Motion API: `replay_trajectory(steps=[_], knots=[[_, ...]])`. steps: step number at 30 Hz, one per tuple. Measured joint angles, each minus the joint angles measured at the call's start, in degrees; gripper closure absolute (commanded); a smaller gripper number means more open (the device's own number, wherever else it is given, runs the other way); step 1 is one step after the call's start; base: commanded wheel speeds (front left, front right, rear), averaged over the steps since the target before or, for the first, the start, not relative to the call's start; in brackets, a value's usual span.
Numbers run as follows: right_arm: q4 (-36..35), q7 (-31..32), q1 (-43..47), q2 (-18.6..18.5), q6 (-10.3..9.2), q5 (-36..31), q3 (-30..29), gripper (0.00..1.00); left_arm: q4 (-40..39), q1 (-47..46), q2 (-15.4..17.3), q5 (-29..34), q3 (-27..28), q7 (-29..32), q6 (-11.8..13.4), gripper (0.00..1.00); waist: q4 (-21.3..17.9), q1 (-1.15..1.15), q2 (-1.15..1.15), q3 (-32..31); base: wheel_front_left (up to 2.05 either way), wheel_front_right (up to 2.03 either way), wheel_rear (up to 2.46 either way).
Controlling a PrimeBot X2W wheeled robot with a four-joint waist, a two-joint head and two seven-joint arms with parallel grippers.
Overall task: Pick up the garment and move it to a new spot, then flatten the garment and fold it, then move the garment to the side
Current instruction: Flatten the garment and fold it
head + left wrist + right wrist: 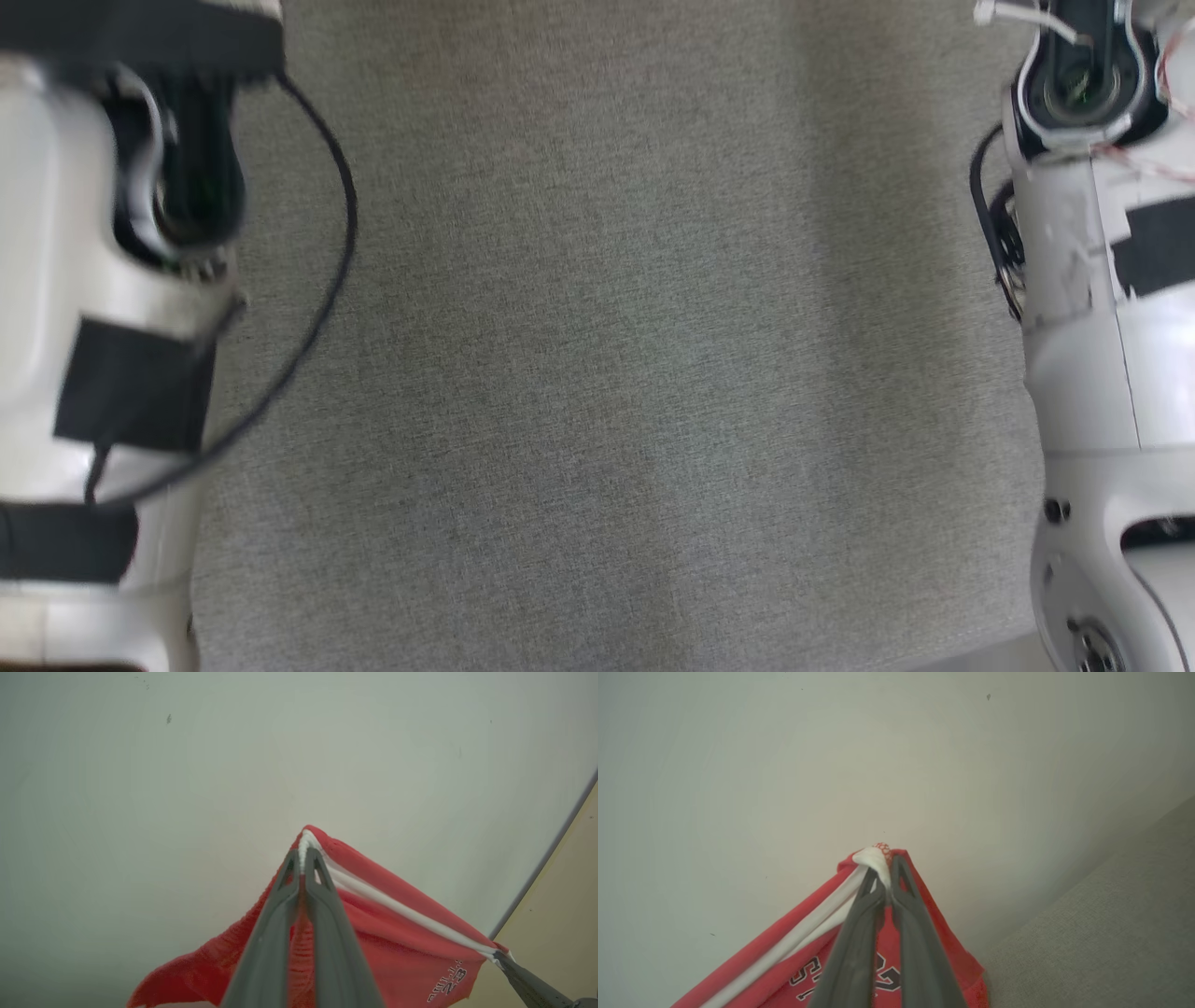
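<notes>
The head view looks down on a grey cloth-covered bench (607, 373), with the pale left forearm (56, 280) and its looping black cable (338, 233) at one edge and the pale right forearm (1102, 373) at the other.

The wrist views give the fingertips and the red garment (397, 942). In the left wrist view, the left pincer (302, 858) is pressed together on a corner of the cloth, where a white stripe (397, 907) meets the red. From there the striped edge runs taut toward the lower right of that view. It ends at the tip of the right pincer (503, 957), which grips the far end. Small pale print sits near that end, too small to read. Behind the cloth is a plain pale wall (210, 765).

The right wrist view looks back along the same edge. That pincer is clamped on a bunched knot of white trim and red mesh, and the edge slants to the lower left. Black, white-outlined lettering (810, 970) shows on the panel below the edge. The bench fills that view's lower right corner.

The garment is held up between the two pincers, its long axis along the stretched edge and its body hanging below. Whether its lower part touches the bench cannot be told.
</notes>
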Motion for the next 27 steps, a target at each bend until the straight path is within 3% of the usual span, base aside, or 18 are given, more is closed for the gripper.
replay_trajectory(steps=[5,14,24,27], knots=[[-5.44,3.83,7.64,-2.25,-0.01,4.0,1.52,1.0,-4.65,8.97,2.4,-4.9,-3.99,-0.55,-0.01,1.0,0.32,-0.02,-0.01,-2.09,0.0,0.0,0.0],[-14.14,10.73,33.72,-0.3,-0.01,14.47,-3.47,1.0,-10.53,31.89,5.02,-11.84,-10.62,-0.7,-0.04,1.0,1.31,-0.03,-0.02,-9.8,0.0,0.0,0.0],[-19.41,8.16,54.6,0.11,-0.01,21.87,-1.29,1.0,-12.9,51.83,2.55,-13.33,-10.31,-0.79,-0.04,1.0,2.0,-0.04,-0.02,-17.79,0.0,0.0,0.0],[-21.4,9.91,59.55,-0.12,-0.04,20.97,0.73,1.0,-11.81,55.45,1.31,-14.71,-10.13,-1.03,-0.01,1.0,2.38,-0.04,-0.03,-19.81,0.0,0.0,0.0]])
